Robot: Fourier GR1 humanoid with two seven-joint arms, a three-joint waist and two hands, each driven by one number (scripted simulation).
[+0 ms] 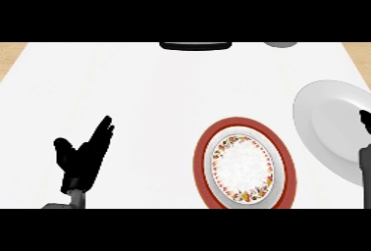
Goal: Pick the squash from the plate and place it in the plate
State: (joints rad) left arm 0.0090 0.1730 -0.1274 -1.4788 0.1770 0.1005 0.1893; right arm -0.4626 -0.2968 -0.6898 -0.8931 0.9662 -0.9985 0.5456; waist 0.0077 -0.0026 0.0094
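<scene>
Left hand (pixel 85 156) rests open at the lower left of the counter (pixel 145 83), fingers straight and pointing up toward one o'clock, holding nothing. The right hand (pixel 365 121) shows only as a dark sliver at the far right edge, lying over the rim of the pale grey plate (pixel 326 117). So little of it is in sight that I cannot tell whether it is released or grasping anything.

The squash itself is nowhere I can see. The red-rimmed plate (pixel 200 164) with the flowered inner ring sits low in the middle, at about three o'clock from the left hand and well apart from it, and nothing lies on it. The grey plate stands near it at roughly two o'clock, and its visible part is bare too. If the squash is about, it is either past the right edge or hidden by the right hand. With nothing of it showing, its long axis cannot be read.

What the coming move turns on, I'd judge, is nearness. The right hand is touching or just over the grey plate, and the red-rimmed plate lies at about eight o'clock from it, only slightly closer than to the left hand. So any carry between the two plates looks like the right hand's job.
</scene>
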